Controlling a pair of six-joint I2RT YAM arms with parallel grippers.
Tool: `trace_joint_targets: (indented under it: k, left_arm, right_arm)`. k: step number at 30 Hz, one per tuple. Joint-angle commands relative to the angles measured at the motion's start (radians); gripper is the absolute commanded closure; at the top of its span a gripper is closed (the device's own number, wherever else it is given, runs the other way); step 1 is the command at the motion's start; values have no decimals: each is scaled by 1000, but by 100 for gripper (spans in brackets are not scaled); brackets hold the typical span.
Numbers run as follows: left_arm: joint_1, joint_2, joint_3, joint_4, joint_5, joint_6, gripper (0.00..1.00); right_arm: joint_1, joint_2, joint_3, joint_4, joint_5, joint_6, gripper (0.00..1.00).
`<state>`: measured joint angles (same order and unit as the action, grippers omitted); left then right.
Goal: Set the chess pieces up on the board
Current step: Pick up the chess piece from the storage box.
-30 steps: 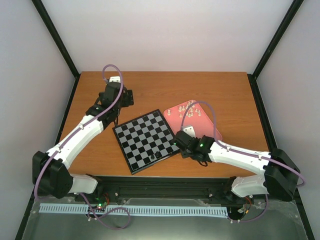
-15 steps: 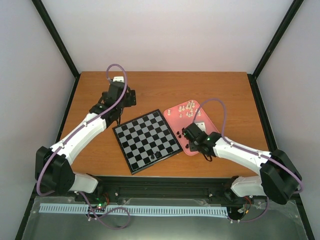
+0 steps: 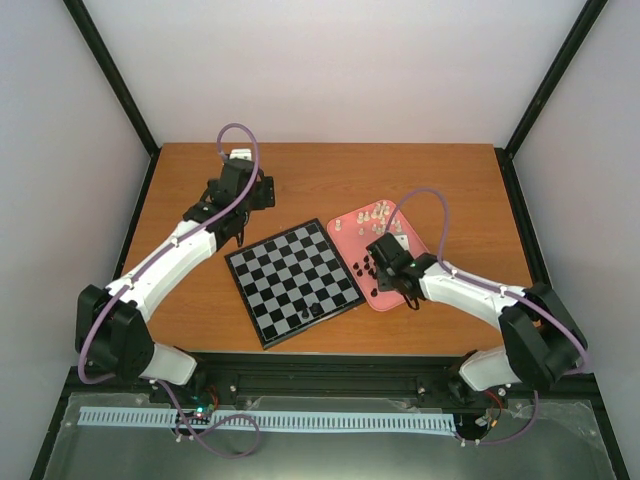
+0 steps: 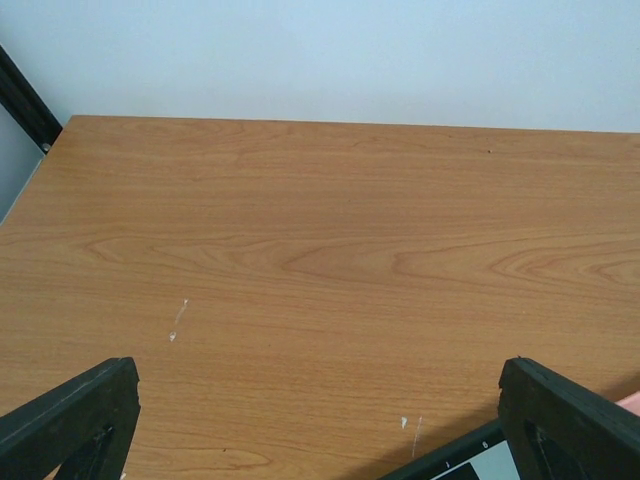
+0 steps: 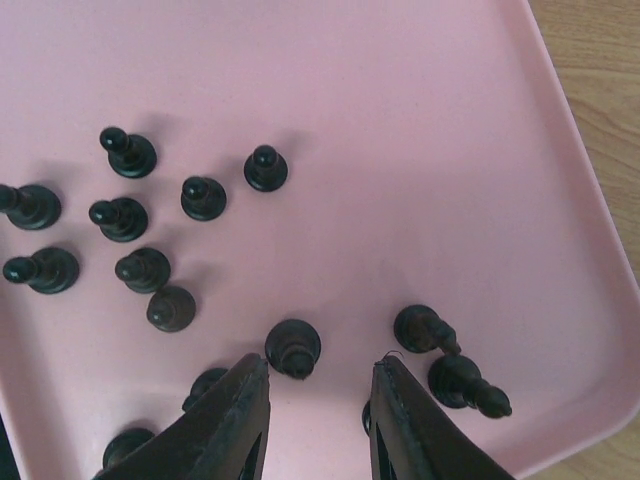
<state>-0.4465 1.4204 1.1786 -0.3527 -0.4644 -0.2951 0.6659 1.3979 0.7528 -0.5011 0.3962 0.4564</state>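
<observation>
Right jaws, part-open and empty, hang over the pink tray (image 5: 420, 120), black chess pieces (image 5: 293, 348) just ahead and to either side. Left jaws gape wide, empty, above the worktop (image 4: 320, 250), the board (image 3: 295, 280) corner showing between them.

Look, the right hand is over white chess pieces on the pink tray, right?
No. The chess pieces under the right hand are black, not white. They are on the pink tray, as you said. The right wrist view shows it.
</observation>
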Motion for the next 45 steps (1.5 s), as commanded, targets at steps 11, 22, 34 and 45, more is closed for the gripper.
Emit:
trace_joint_targets:
  k: [11, 22, 34, 45]
  left_arm:
    - [-12, 23, 52, 27, -25, 34, 0]
    - [-12, 26, 47, 28, -26, 34, 0]
    - [-12, 14, 44, 25, -30, 34, 0]
    - [-12, -7, 45, 8, -48, 14, 0]
  right_arm:
    - [-53, 89, 44, 62, -46, -45, 72]
    - [-71, 122, 40, 77, -61, -56, 78]
    - [-72, 57, 49, 50, -84, -54, 97]
    - [125, -100, 161, -47, -98, -56, 97]
